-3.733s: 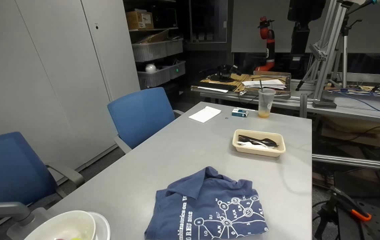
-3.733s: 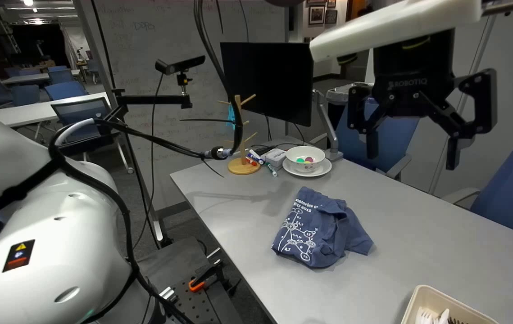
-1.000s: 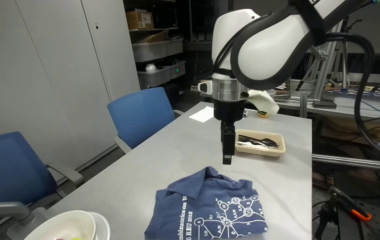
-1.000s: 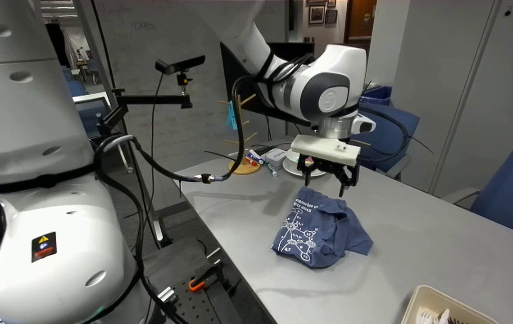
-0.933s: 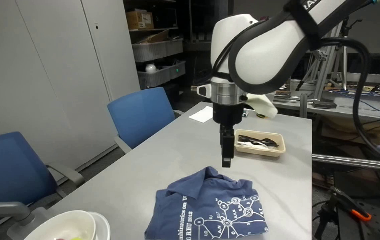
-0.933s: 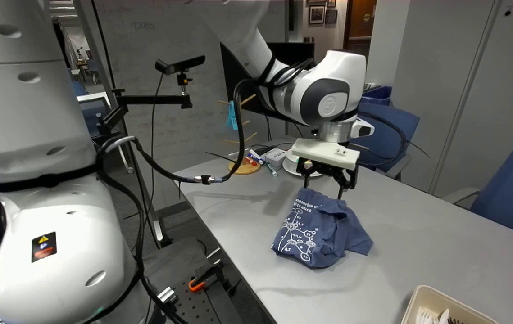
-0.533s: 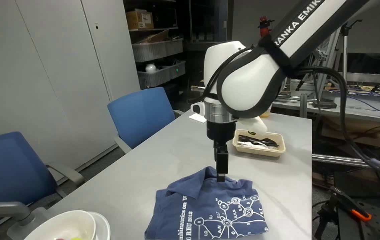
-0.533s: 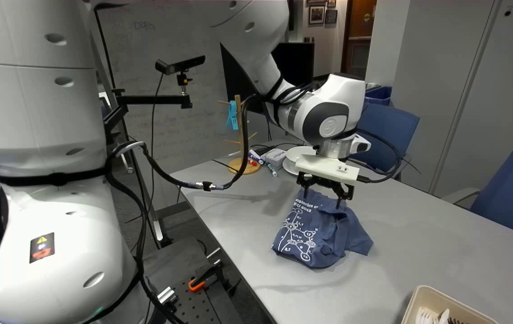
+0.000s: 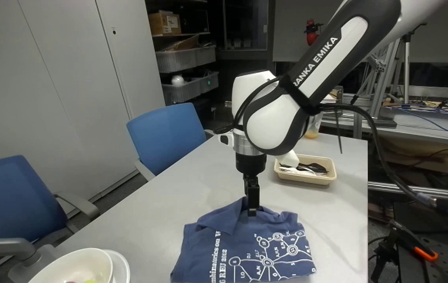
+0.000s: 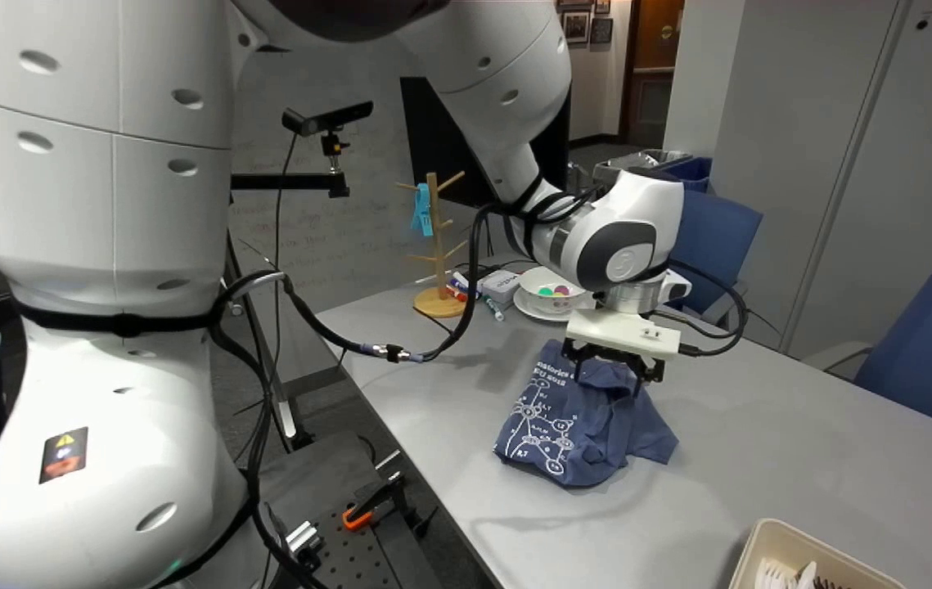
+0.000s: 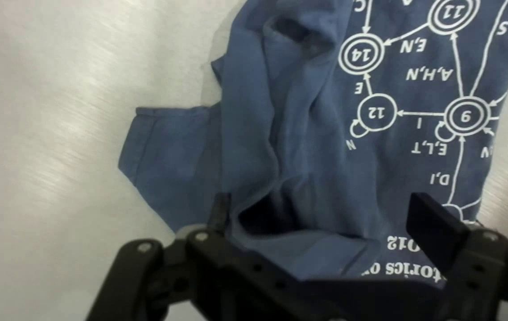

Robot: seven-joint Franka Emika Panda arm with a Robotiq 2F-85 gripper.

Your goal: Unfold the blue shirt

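Note:
The blue shirt (image 9: 255, 245) lies bunched and folded on the table, its white lettering and line graphic facing up. It also shows in an exterior view (image 10: 539, 425), with a loose flap spreading to one side. In the wrist view the shirt (image 11: 245, 98) has raised folds and a dark opening between the fingers. My gripper (image 11: 320, 198) is open, its fingers wide apart with nothing clamped. It points down over the folded edge of the shirt in both exterior views (image 9: 251, 212) (image 10: 607, 386). I cannot tell whether the fingertips touch the cloth.
A beige tray (image 9: 305, 179) with cutlery sits on the table beyond the shirt. A white bowl on a plate (image 10: 531, 286), markers and a wooden peg stand (image 10: 438, 303) are at the opposite end. Blue chairs (image 9: 168, 137) line one side of the table.
My gripper has come down from high above the table to the shirt's folded edge. In the last half second it has shifted slightly sideways and lower. The shirt has not visibly moved.

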